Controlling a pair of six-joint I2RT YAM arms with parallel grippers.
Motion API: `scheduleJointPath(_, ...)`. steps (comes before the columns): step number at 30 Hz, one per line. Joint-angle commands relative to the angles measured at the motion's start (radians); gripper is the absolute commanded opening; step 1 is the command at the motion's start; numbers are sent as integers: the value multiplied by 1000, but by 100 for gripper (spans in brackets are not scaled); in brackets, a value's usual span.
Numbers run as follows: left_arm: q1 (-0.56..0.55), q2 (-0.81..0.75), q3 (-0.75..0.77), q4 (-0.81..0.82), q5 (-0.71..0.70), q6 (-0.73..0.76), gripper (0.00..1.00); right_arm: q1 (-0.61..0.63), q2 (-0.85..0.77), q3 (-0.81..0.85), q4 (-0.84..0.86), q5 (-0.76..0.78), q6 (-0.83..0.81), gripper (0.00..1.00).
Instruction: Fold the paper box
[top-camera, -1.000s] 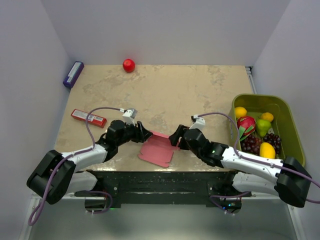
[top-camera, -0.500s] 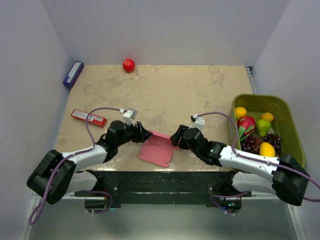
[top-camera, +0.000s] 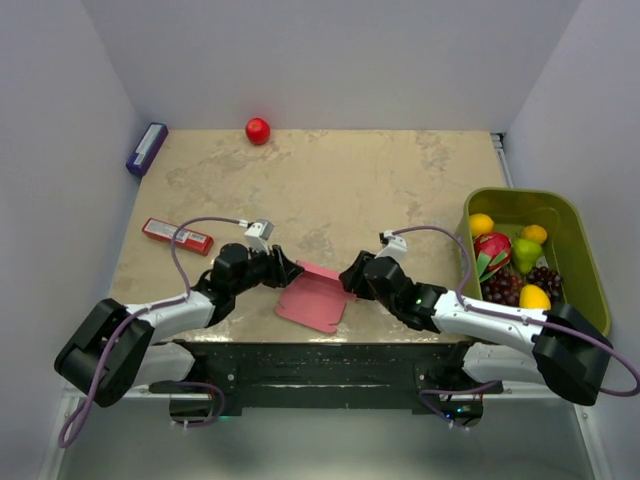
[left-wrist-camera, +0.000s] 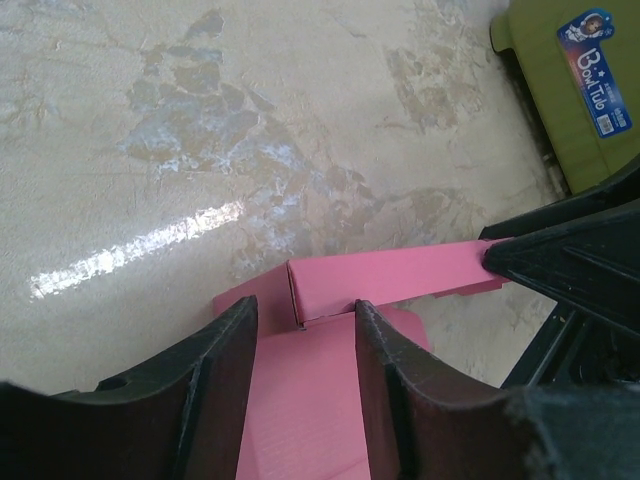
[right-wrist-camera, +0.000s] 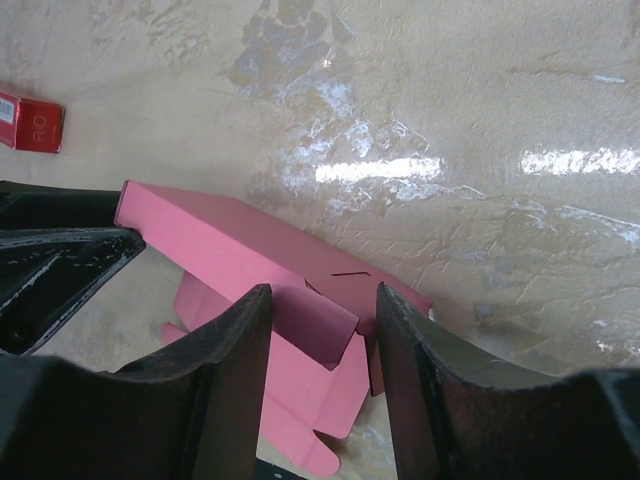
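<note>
The pink paper box (top-camera: 312, 300) lies partly folded near the table's front edge, between my two grippers. Its long wall (left-wrist-camera: 390, 280) stands raised along the far side. My left gripper (top-camera: 290, 272) is open, its fingers (left-wrist-camera: 215, 390) held above the table around the folded corner at the wall's left end, with card showing outside both tips. My right gripper (top-camera: 347, 280) is open around an upright curled flap (right-wrist-camera: 315, 320) at the box's right end. One right finger (left-wrist-camera: 555, 265) touches the wall's right end. A left finger (right-wrist-camera: 55, 260) meets the wall's left end.
A narrow red packet (top-camera: 177, 235) lies at the left, a purple box (top-camera: 146, 148) in the far left corner and a red ball (top-camera: 258, 130) at the back wall. A green bin (top-camera: 592, 262) of fruit stands at the right.
The right gripper has narrowed its jaws around the flap and edged left towards the box. The left gripper has closed slightly. The box has barely shifted.
</note>
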Motion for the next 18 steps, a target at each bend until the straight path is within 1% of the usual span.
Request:
scheduleJointPath(1,3,25,-29,9,-16,31,47,-2,18,-34,7,26,13,46)
scheduleJointPath(3,5,29,-35,15,-16,30,47,-2,19,-52,12,26,20,45)
scheduleJointPath(5,3,29,-33,15,-16,30,47,-2,21,-58,17,31,22,42)
scheduleJointPath(8,3,16,-15,-12,-12,28,55,-2,21,-52,15,35,16,41)
scheduleJointPath(9,5,6,2,-20,-12,27,63,-2,19,-52,12,37,14,41)
scheduleJointPath(12,3,-49,37,-62,-24,22,74,-2,10,-55,17,41,5,41)
scheduleJointPath(15,5,-96,69,-108,-52,30,78,-2,7,-57,23,41,-6,40)
scheduleJointPath(18,3,-109,83,-128,-84,40,79,-2,4,-57,24,41,-13,40)
